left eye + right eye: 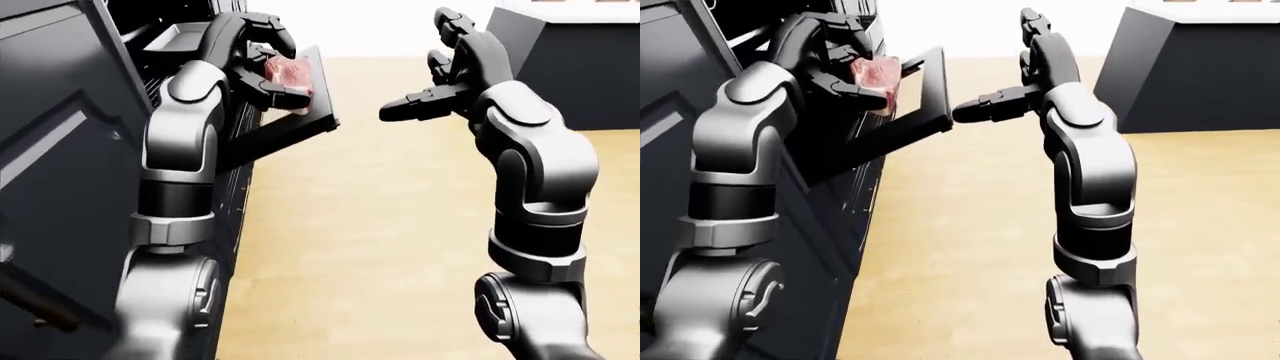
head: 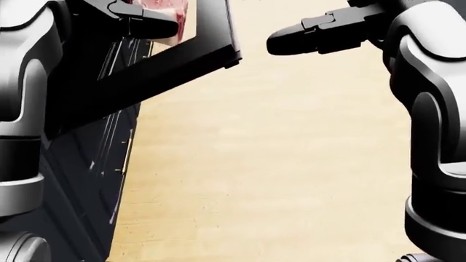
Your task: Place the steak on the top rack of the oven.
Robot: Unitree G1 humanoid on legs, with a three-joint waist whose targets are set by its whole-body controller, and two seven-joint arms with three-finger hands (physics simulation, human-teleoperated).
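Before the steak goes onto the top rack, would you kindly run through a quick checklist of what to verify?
1. Steak held in the left robot hand: ok, fingers close round it.
2. Oven door open: ok, it hangs open below the steak.
3. Right robot hand clear of the door: ok, open, empty and apart from it in the left-eye view.
4. Top rack free: cannot tell, the left arm hides most of the oven cavity.
5. Steak over the rack: cannot tell; it shows above the door, but its depth is unclear.
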